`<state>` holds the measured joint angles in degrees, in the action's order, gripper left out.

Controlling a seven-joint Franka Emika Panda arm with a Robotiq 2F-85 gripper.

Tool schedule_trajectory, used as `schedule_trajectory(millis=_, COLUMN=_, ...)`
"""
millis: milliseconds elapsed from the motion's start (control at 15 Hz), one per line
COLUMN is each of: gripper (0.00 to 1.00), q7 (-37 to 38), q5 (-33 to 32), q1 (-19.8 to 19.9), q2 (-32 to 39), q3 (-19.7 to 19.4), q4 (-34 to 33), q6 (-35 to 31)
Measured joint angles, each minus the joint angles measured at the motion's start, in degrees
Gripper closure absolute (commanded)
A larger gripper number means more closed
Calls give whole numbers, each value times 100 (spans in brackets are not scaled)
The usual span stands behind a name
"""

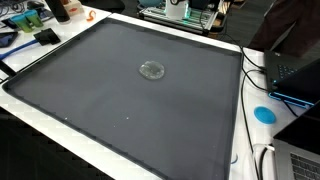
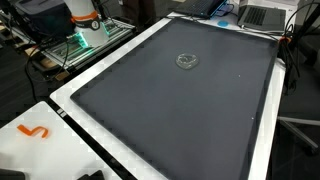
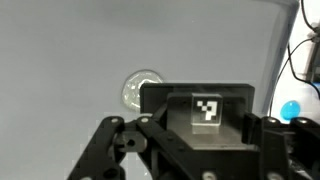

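Dish and tool are what matter here. A clear round dish (image 3: 143, 90) lies flat near the middle of the dark grey mat (image 1: 90, 90) that covers most of the counter (image 2: 60, 140). In both exterior views it sits alone, well apart from every edge of the mat.

Neither exterior view shows my tool (image 3: 197, 125); only the wrist view does. There I see its body, the black-and-white marker square (image 3: 207, 110) on it, and the dark linkages on either side. The fingertips are out of frame, but it is about half open; I cannot tell whether anything is held in it.

In that wrist view the dish lies beyond the tool's body, up-frame and toward the picture's left of the tool's midline. Its lower right part is hidden behind the body's upper corner. I judge that the tool hangs above the mat, apart from the dish, and not centred over it.

The dish is round, so it has no long axis and no end that points anywhere; its rim looks the same from every side. Whether its mouth faces up or down I cannot tell. A blue disc (image 3: 290, 110) lies off the mat, well apart.
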<state>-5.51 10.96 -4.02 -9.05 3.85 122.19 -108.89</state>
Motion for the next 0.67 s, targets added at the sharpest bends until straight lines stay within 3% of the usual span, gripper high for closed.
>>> schedule_trajectory(millis=333, gripper=72, q7=112, q5=356, q1=7, q2=365, q3=-25, q4=612, q6=-754)
schedule_trajectory(millis=667, gripper=72, q7=441, q5=238, q1=7, q2=641, q3=-16, q4=1172, q6=-1833)
